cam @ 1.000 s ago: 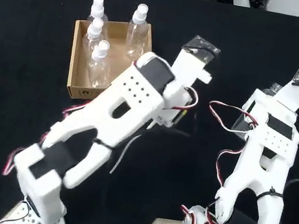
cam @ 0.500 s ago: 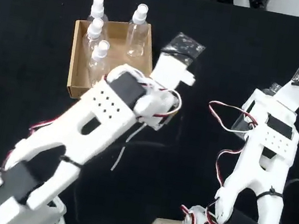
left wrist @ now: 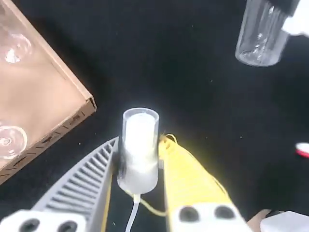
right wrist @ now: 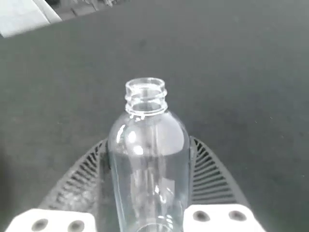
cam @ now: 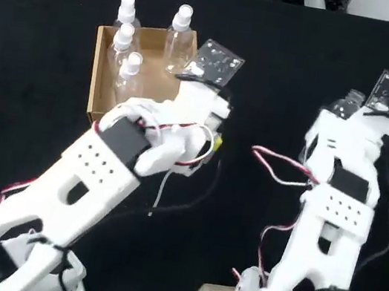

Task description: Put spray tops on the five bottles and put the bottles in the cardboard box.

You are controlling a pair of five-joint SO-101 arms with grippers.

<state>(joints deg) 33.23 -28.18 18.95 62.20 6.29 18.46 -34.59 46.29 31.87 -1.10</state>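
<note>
Left end effector (left wrist: 139, 142) pinches a spray top (left wrist: 140, 162) between its two fingers. The top's long axis runs along the fingers, cap end outward, with the thin dip tube (left wrist: 131, 215) trailing back toward the wrist. Right end effector (right wrist: 148, 145) is clamped on the body of the uncapped bottle (right wrist: 147, 164), held upright with the open neck uppermost. Whether its base rests on the surface (cam: 32, 124) cannot be told. Seen from above, that neck lies to the right of the left arm's tip, well apart and about equally far. Just left of that tip sits the cardboard box (cam: 95, 102), with four capped bottles (cam: 129, 77) standing in it. The coming move likely requires carrying the top rightward and aligning its tube with the neck.
</note>
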